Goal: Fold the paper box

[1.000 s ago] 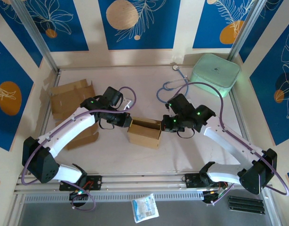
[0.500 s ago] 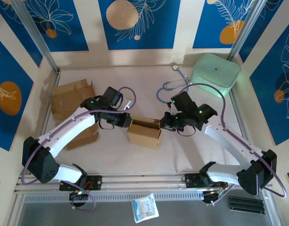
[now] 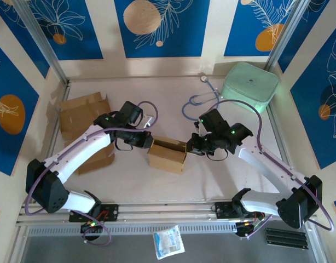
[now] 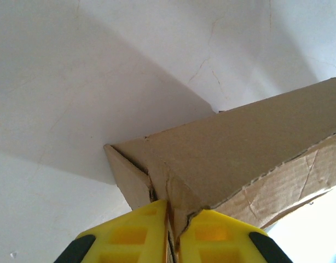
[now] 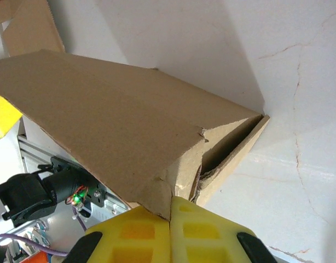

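At mid-table, between your two arms: box, brown corrugated card, open-topped, long axis running left to right, held up off the table.

Left end of box: held by your left gripper. In the left wrist view its yellow fingers sit nearly together with a card corner pinched between them. A folded flap meets the end wall right at the pinch.

Right end of box: held by your right gripper. In the right wrist view its fingers are pressed on the card edge at the corner. Beside them the end flap stands ajar from the wall, with a dark gap showing and the edge a little torn.

Step in hand, as judged: box part-folded. The side walls are up and you are pinching both ends to set the end walls. Whether closing flaps remain, you cannot tell.

Next move, as judged: use the left pinch as the anchor and bring the right flap flush against its wall. Go gently, since the card there is creased and may tear. Avoid pulling the ends apart, or the box may skew.

On table: flat cardboard, well apart at far left; green case, far right corner.
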Tool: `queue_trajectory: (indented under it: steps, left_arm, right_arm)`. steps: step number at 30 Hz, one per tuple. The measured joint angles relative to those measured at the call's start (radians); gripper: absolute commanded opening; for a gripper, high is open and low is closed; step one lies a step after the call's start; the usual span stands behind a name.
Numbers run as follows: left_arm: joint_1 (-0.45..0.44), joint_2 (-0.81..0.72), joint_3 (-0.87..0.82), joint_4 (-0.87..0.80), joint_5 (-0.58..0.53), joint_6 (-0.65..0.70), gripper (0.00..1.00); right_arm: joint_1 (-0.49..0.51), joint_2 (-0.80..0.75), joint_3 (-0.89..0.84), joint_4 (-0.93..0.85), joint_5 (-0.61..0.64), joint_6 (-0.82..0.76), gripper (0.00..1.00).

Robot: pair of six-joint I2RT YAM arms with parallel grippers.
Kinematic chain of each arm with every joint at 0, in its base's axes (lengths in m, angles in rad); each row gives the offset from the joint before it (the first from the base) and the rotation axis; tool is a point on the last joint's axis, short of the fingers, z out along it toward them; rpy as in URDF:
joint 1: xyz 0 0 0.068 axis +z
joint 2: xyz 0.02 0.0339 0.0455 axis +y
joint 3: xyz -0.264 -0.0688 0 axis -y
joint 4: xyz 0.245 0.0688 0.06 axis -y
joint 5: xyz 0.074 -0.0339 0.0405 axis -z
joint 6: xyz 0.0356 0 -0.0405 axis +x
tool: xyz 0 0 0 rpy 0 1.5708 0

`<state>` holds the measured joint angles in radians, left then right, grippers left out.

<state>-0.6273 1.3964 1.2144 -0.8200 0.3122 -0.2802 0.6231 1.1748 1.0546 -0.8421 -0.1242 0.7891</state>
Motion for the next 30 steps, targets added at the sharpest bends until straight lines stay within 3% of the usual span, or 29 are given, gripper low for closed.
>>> queue_trajectory:
  steps: [10, 19, 26, 30]
  left_arm:
    - [0.0, 0.0, -0.004, -0.005, 0.0, -0.004, 0.19]
    - [0.0, -0.011, -0.006, -0.007, -0.008, -0.013, 0.43]
    - [-0.002, -0.086, -0.009, -0.006, -0.026, -0.034, 0.47]
    - [-0.002, -0.12, -0.009, 0.012, -0.05, -0.082, 0.56]
  right_arm:
    - [0.029, 0.003, -0.049, 0.028, -0.001, 0.005, 0.06]
    - [0.045, 0.022, -0.055, 0.031, 0.002, 0.005, 0.06]
    - [0.045, 0.023, -0.055, 0.035, 0.008, 0.004, 0.07]
    - [0.045, 0.027, -0.055, 0.039, 0.008, 0.004, 0.06]
